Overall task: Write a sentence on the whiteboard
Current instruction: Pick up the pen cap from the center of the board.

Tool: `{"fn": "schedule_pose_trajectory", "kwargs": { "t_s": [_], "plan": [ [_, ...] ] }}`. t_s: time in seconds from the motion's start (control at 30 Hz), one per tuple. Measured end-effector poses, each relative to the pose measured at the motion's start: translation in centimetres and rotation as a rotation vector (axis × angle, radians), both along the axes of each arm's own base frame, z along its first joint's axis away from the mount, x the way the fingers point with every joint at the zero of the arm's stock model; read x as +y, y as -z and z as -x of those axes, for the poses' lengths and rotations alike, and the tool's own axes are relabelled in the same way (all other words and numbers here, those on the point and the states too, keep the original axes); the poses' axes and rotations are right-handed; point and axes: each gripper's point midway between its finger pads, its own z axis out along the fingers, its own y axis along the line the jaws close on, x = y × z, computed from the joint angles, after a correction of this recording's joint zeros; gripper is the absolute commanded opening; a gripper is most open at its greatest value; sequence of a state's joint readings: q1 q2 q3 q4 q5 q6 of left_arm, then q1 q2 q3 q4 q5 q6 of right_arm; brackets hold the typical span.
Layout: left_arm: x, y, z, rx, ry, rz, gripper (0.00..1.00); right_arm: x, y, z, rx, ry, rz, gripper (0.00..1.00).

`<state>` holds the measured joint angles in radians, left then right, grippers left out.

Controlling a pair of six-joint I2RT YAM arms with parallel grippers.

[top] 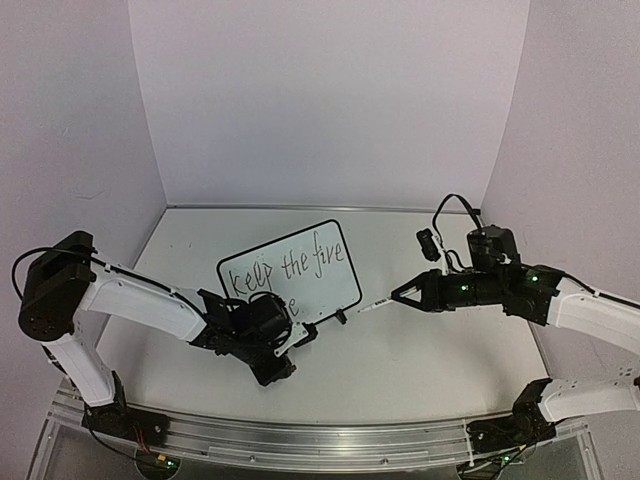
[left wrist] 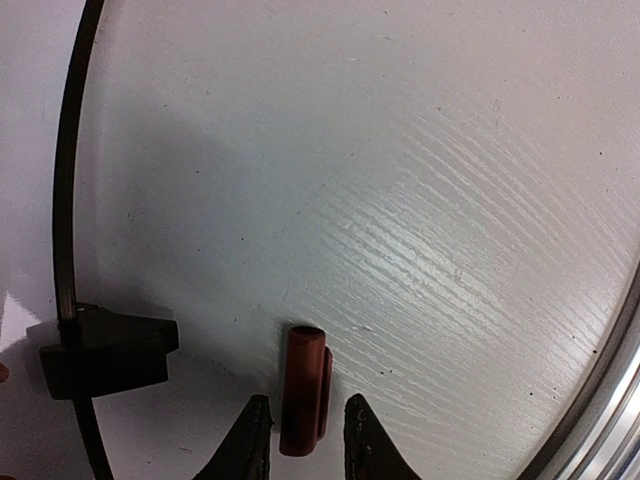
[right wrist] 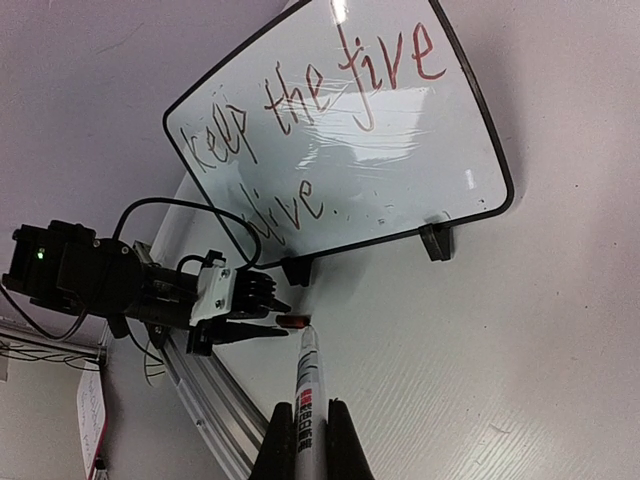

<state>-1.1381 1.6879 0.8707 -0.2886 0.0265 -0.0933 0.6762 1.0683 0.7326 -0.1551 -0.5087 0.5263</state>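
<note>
The whiteboard [top: 290, 272] stands on its two black feet mid-table and also shows in the right wrist view [right wrist: 400, 170]. The sentence [right wrist: 310, 90] reads "keep the fire" with "alive" below it. My left gripper [left wrist: 307, 405] is open low over the table by the board's near foot [left wrist: 105, 350]. A small dark red marker cap [left wrist: 303, 390] lies between its fingertips with a gap on each side. My right gripper [right wrist: 310, 408] is shut on a white marker [right wrist: 307, 385]. The marker's tip points at the cap [right wrist: 293, 321]. In the top view the right gripper [top: 400, 297] is to the right of the board.
An aluminium rail [top: 300, 440] runs along the table's near edge, close to the left gripper [right wrist: 270, 320]. White walls enclose the table at the back and sides. A black cable [top: 450, 205] loops above the right wrist.
</note>
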Motion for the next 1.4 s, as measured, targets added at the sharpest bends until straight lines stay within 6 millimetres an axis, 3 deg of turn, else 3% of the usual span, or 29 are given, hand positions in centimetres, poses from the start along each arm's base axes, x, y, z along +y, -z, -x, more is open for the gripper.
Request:
{"fn": "schedule_pose_trajectory", "kwargs": {
  "t_s": [0.83, 1.4],
  "plan": [
    [0.65, 0.78, 0.28, 0.009, 0.015, -0.039, 0.25, -0.24, -0.32, -0.22, -0.015, 0.018, -0.001, 0.0],
    [-0.25, 0.46, 0.32, 0.022, 0.027, -0.017, 0.0, -0.18, 0.19, -0.4, 0.008, 0.031, 0.002, 0.0]
  ]
}}
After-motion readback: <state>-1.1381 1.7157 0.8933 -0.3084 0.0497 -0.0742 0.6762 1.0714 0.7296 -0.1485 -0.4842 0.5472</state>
